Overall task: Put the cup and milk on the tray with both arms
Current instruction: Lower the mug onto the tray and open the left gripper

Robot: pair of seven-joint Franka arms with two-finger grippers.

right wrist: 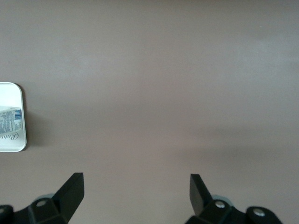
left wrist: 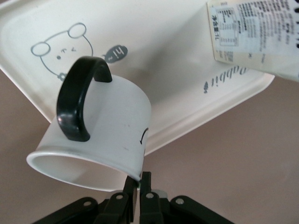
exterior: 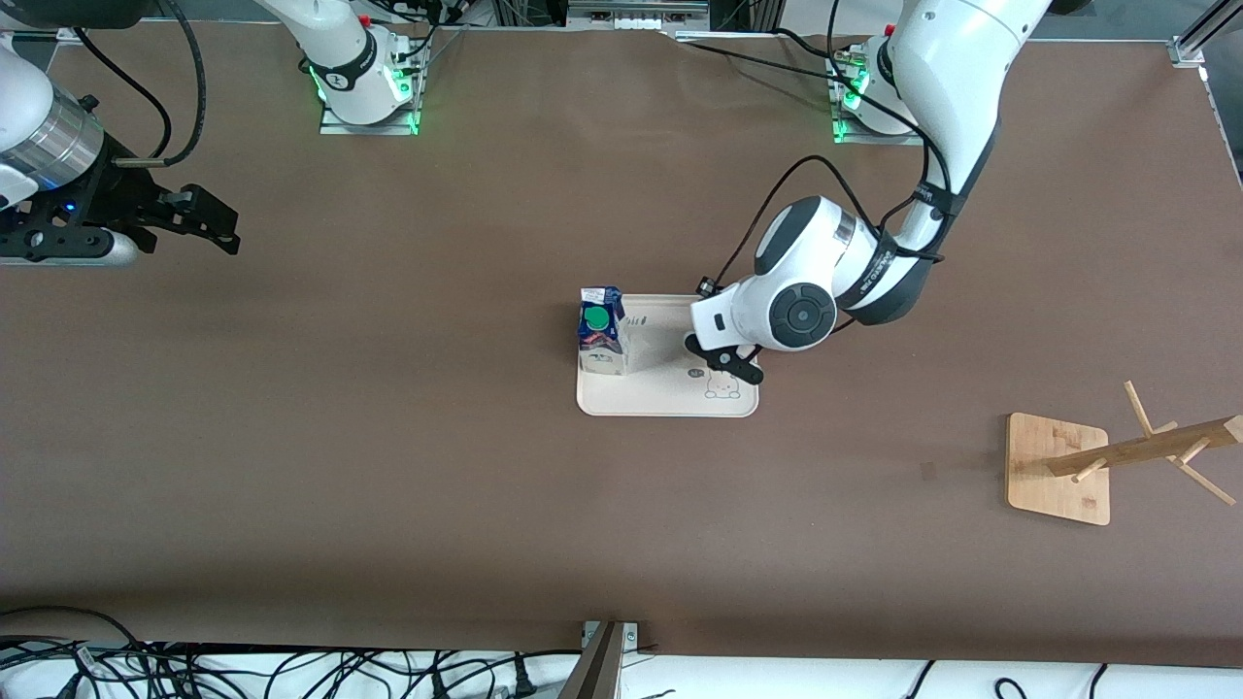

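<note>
The cream tray (exterior: 670, 396) lies mid-table. The milk (exterior: 601, 330) stands upright on it, at the end toward the right arm. My left gripper (exterior: 723, 357) is over the tray's other end, above the bear drawing. In the left wrist view the left gripper (left wrist: 139, 179) is shut on the rim of the cup (left wrist: 107, 121). The cup hangs tilted with its black handle showing, over the tray (left wrist: 163, 56) and near the milk (left wrist: 257, 32). The left wrist hides the cup in the front view. My right gripper (exterior: 209, 218) waits open and empty over bare table; its wrist view shows the same open gripper (right wrist: 136, 186).
A wooden mug rack (exterior: 1057, 469) with pegs stands toward the left arm's end of the table, nearer the front camera than the tray. Cables lie along the table's near edge. A corner of the tray (right wrist: 9, 93) shows in the right wrist view.
</note>
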